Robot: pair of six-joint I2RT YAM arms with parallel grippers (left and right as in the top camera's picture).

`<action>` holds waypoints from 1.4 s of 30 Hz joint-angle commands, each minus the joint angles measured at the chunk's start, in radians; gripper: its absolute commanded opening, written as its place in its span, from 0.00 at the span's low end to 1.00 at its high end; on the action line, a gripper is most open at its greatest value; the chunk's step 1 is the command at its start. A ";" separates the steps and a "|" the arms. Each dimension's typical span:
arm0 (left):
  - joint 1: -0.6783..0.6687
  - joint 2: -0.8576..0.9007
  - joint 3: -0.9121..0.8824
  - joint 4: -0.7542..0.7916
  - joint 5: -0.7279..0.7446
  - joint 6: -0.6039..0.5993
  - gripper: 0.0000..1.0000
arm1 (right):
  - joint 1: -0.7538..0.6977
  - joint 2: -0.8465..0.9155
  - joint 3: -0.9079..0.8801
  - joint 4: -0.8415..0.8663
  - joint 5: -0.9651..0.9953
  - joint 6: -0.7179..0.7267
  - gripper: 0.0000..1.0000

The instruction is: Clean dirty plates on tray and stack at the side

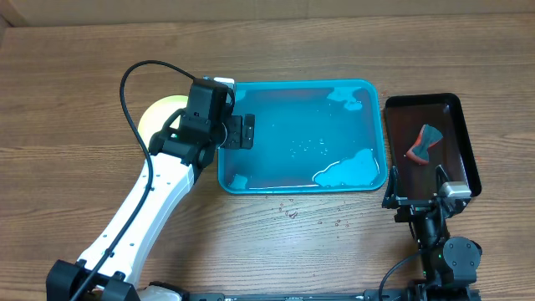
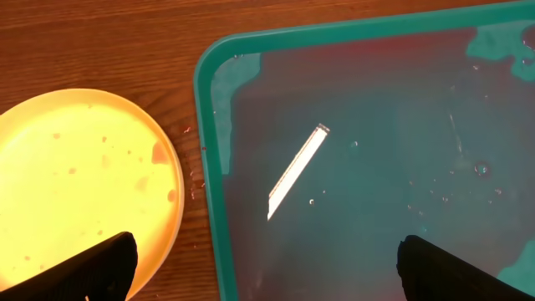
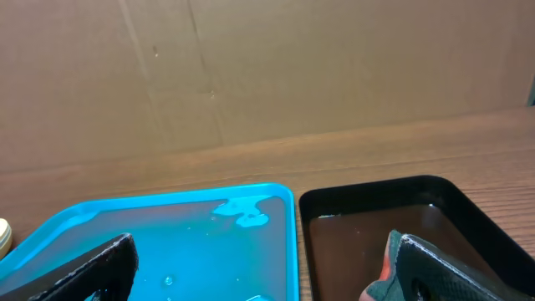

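Note:
The turquoise tray (image 1: pixel 292 125) lies mid-table, wet, with no plate on it. It also shows in the left wrist view (image 2: pixel 351 125) and the right wrist view (image 3: pixel 175 238). A pale yellow plate (image 1: pixel 160 113) with red specks sits on the table just left of the tray, partly hidden by my left arm. It also shows in the left wrist view (image 2: pixel 75 176). I cannot tell whether other plates lie under it, and no blue plate shows. My left gripper (image 1: pixel 242 131) (image 2: pixel 267 276) is open and empty, straddling the tray's left rim. My right gripper (image 1: pixel 415 199) (image 3: pixel 267 272) is open and empty near the black tray's front edge.
A narrow black tray (image 1: pixel 456 125) (image 3: pixel 368 213) stands right of the turquoise tray and holds brownish water and a red-and-grey sponge (image 1: pixel 425 142) (image 3: pixel 383 280). Water drops lie on the wood in front of the turquoise tray. A cardboard wall stands behind the table.

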 commanded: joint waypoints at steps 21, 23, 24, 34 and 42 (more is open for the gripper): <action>0.386 -0.926 -0.851 0.718 0.035 0.087 1.00 | 0.006 -0.012 -0.011 0.006 0.000 0.003 1.00; 0.386 -1.006 -0.921 0.738 0.015 0.087 1.00 | 0.006 -0.011 -0.011 0.006 0.000 0.003 1.00; 0.386 -1.069 -0.974 0.753 0.004 0.088 1.00 | 0.006 -0.012 -0.011 0.006 0.000 0.003 1.00; 0.378 -1.364 -1.114 0.645 0.005 0.098 1.00 | 0.006 -0.011 -0.011 0.006 0.000 0.003 1.00; 0.377 -1.467 -1.114 0.488 0.014 0.127 1.00 | 0.006 -0.011 -0.011 0.006 0.000 0.003 1.00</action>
